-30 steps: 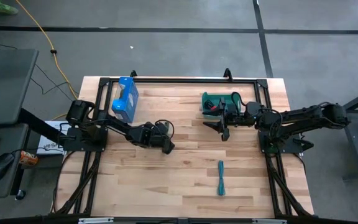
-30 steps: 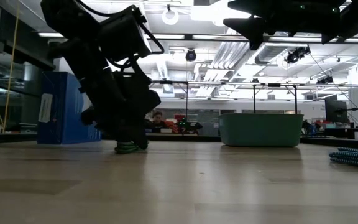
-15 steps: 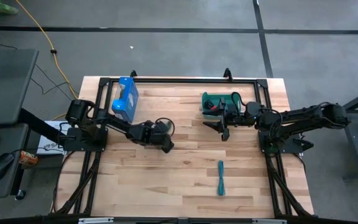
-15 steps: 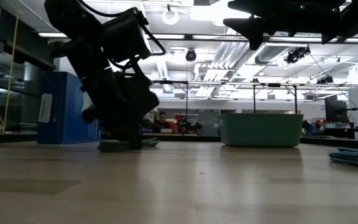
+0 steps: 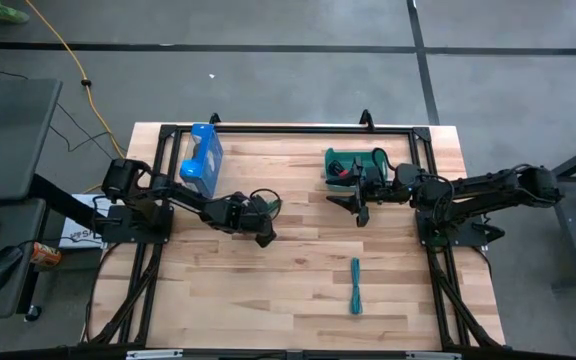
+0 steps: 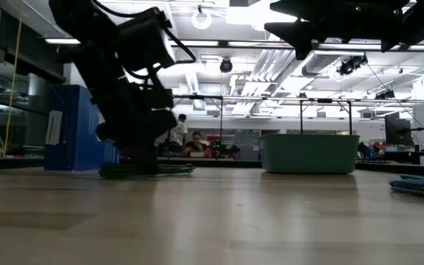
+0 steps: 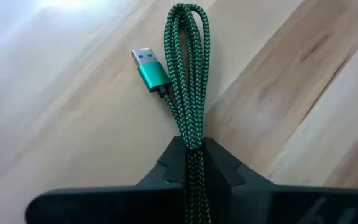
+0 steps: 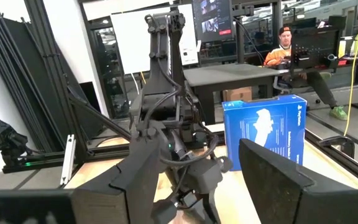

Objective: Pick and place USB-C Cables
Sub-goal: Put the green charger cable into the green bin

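1. We see the green cable (image 7: pixel 187 93) lying on the table (image 5: pixel 298 270), left of centre, just right of the blue box (image 5: pixel 202 158).
2. Our left gripper (image 7: pixel 191 163) is clamped tight on it.
3. A teal cable (image 5: pixel 355 285) lies nearer, to the right.
4. Our right gripper (image 5: pixel 358 205) hangs half open, holding nothing, beside the teal bin (image 5: pixel 340 161).

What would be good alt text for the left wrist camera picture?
The left gripper is shut on a green braided cable, folded into a slim bundle lying on the pale wooden table. The cable's green metal plug lies beside the bundle.
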You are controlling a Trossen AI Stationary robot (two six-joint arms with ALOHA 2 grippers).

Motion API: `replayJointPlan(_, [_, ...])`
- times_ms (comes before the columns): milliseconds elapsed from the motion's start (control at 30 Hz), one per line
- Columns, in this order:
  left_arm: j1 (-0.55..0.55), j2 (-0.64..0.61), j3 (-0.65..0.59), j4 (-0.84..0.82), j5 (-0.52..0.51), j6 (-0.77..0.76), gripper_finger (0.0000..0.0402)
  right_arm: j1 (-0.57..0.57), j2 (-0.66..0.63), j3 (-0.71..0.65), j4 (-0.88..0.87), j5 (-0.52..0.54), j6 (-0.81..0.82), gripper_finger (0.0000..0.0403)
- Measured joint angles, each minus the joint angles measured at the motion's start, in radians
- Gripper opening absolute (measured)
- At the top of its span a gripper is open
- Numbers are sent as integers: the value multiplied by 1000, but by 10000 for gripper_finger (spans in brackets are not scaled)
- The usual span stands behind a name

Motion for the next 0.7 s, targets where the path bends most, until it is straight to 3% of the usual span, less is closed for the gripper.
replayJointPlan(200, [-81, -110, -24, 100, -225, 134, 5, 0, 0, 0, -10, 0, 1, 211])
replayJointPlan(400, [-167, -301, -174, 474, -279, 355, 3, 0, 0, 0, -16, 0, 1, 211])
replayJointPlan(500, [-179, -391, -301, 731, -179, 457, 3, 0, 0, 0, -13, 0, 1, 211])
replayJointPlan(700, [-101, -493, -566, 1256, 186, 525, 3, 0, 0, 0, -8, 0, 1, 211])
